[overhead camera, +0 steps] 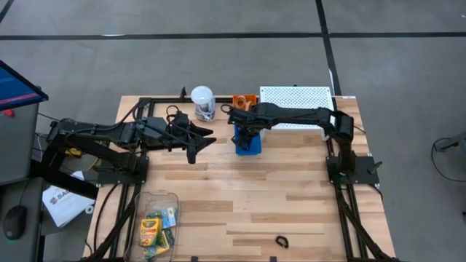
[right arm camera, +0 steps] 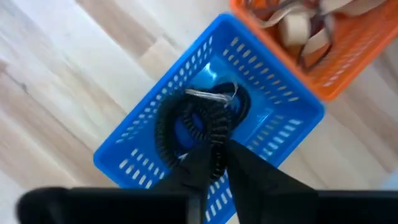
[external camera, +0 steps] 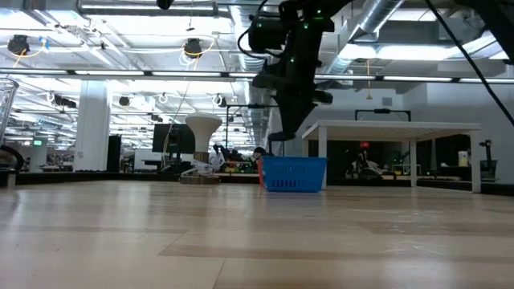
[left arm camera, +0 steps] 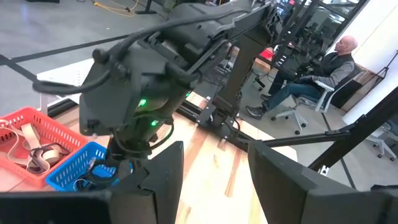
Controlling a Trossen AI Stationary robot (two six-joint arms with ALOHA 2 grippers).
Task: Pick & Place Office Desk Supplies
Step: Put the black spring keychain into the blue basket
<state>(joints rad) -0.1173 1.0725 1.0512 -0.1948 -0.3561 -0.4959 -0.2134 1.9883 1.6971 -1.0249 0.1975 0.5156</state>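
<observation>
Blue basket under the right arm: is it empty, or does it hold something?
Not empty. The right wrist view shows a black coiled ring lying inside the blue basket, just beyond the right gripper.

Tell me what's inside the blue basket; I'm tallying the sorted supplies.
The blue basket holds a black coiled ring with a thin wire piece at its top. The right gripper's fingers cover part of the coil and the floor beneath, so anything there can't be seen.

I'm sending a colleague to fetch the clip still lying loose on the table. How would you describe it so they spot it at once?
Start at the wooden table and go to its near edge, right of centre. The small black ring-like clip lies there alone on bare wood, far from the blue basket and the clear bin of crayon boxes.
</observation>
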